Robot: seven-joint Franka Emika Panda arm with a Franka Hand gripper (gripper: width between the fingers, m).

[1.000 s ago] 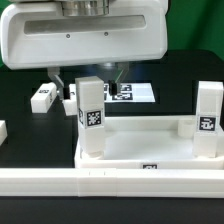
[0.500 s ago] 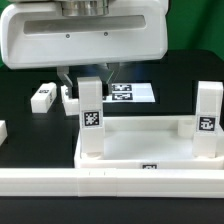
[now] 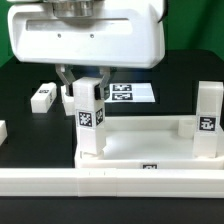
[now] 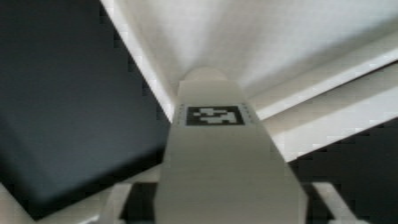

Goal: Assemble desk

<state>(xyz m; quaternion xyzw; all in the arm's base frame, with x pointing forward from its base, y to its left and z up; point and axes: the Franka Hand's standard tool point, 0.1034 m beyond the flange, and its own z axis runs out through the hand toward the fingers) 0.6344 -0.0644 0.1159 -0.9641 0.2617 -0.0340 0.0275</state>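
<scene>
A white tray-like tabletop (image 3: 140, 128) lies low in the centre of the exterior view, on a black bench (image 3: 28, 152). A square leg (image 3: 91, 115) stands in its left front corner, close to upright, with a black-and-white tag facing the camera. The jaws hang over this leg from above, one finger (image 3: 69, 90) on each side of its top. They are closed on the leg. The wrist view looks straight down the same leg (image 4: 214, 150), its tag near the middle, with dark bench on one side and white plastic on the other. A right leg (image 3: 208, 118) stands in the right front corner of the tabletop, untouched. A loose leg (image 3: 42, 97) lies on the bench at the left of the frame, well apart from the tray. A white piece (image 3: 3, 130) is cut off by the left edge. The marker board (image 3: 135, 93) lies flat behind the tabletop, and a long rail (image 3: 110, 183) runs across the bottom. The arm's white housing (image 3: 85, 35) fills the top. The step in hand appears to be seating the left front leg in its socket. The next move likely calls for a firm, centred grip and keeping the leg upright while it is turned or pressed home.
</scene>
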